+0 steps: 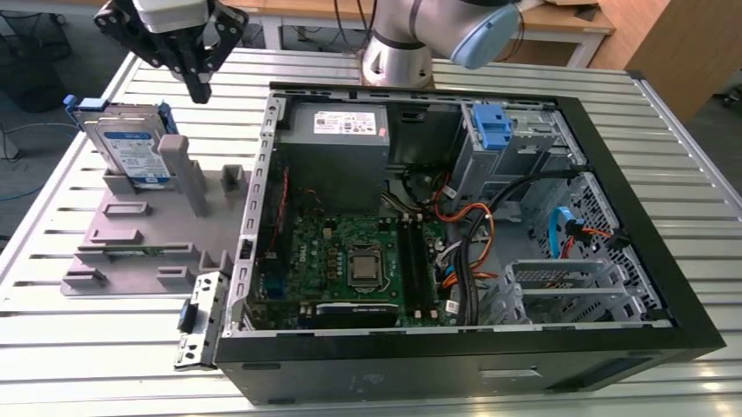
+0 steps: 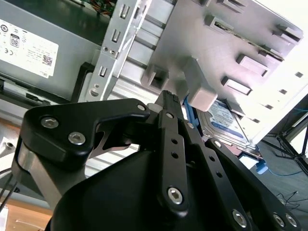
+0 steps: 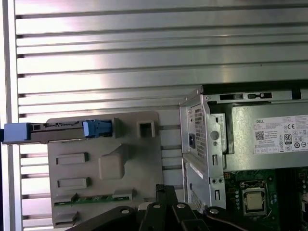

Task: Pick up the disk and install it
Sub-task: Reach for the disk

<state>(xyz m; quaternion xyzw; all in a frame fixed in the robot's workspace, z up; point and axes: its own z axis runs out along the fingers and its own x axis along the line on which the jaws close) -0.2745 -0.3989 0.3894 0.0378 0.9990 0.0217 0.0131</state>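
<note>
- Exterior view: the black two-finger claw [image 1: 200, 87] hangs over the slatted metal table [image 1: 93, 347], its fingers pressed together on nothing. Both wrist views show the tips meeting without a gap.
- Just below the claw, toward the exterior view's left, the flat silver disk [image 1: 128, 143] with a blue-and-white label and blue plastic side rails stands on edge in a grey plastic holder plate [image 1: 128, 234]. It is not touching the claw.
- Beyond the fingertips in the first wrist view, the disk [image 3: 57, 130] appears edge-on.
- Farther off, toward the exterior view's right, lies the open black computer case [image 1: 649, 217], with a green motherboard [image 1: 347, 252] inside.
- Judged from this, the work is at its start: the disk is not gripped or lifted, and is not yet installed.
</note>
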